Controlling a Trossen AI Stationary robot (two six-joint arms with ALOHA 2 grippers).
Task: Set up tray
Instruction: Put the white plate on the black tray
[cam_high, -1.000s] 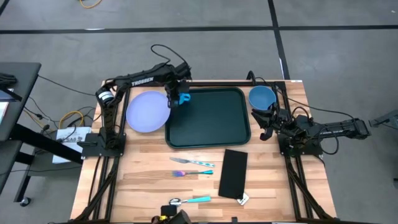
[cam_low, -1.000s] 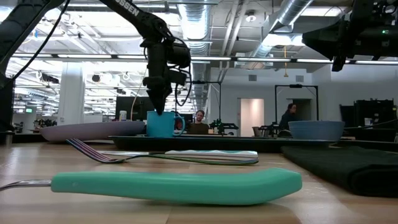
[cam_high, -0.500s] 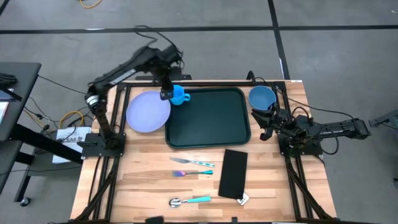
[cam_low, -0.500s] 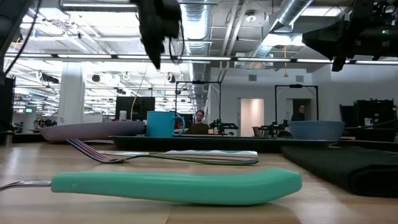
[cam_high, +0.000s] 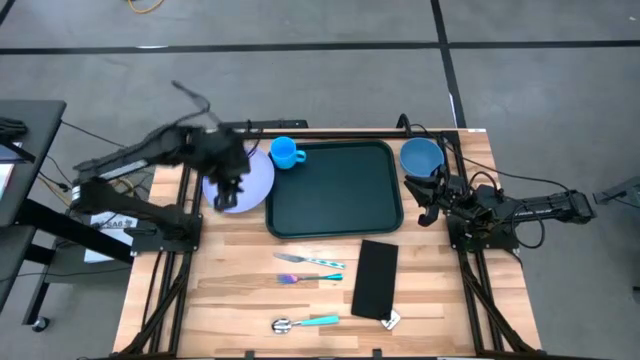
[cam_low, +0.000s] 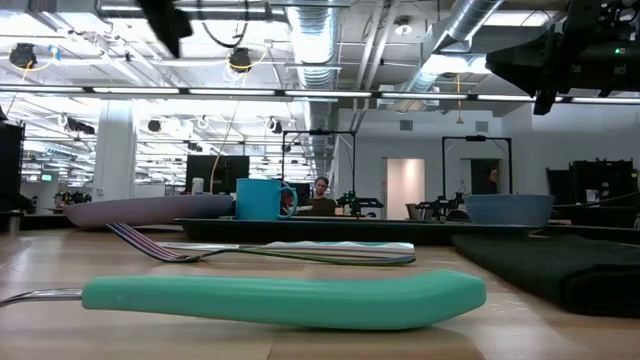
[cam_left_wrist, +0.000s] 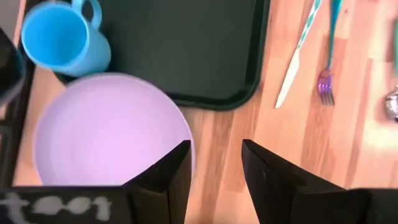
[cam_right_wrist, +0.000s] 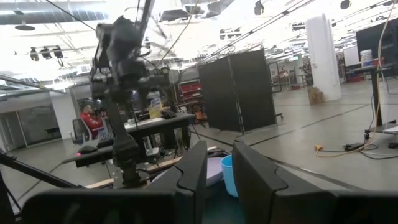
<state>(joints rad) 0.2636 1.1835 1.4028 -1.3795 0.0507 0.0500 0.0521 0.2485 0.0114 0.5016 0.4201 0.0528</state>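
The dark green tray (cam_high: 335, 190) lies at the middle of the table's far side. A blue mug (cam_high: 287, 152) stands upright in its far left corner. Left of the tray, a lavender plate (cam_high: 255, 172) lies flat on the table. My left gripper (cam_left_wrist: 214, 149) hangs open above the plate's near part (cam_left_wrist: 106, 137), with nothing between its fingers. My right gripper (cam_high: 427, 205) waits at the tray's right edge, near a blue bowl (cam_high: 421, 156). Its fingers (cam_right_wrist: 219, 163) stand a little apart and hold nothing.
A knife (cam_high: 298, 260) and a fork (cam_high: 310, 277) lie on the wood in front of the tray. A black napkin (cam_high: 375, 280) lies to their right. A teal-handled spoon (cam_high: 305, 322) lies near the table's front edge.
My left gripper has risen away from the blue mug and swung toward the table's left and near edges, ending above the plate. The mug stays upright in the tray's corner.
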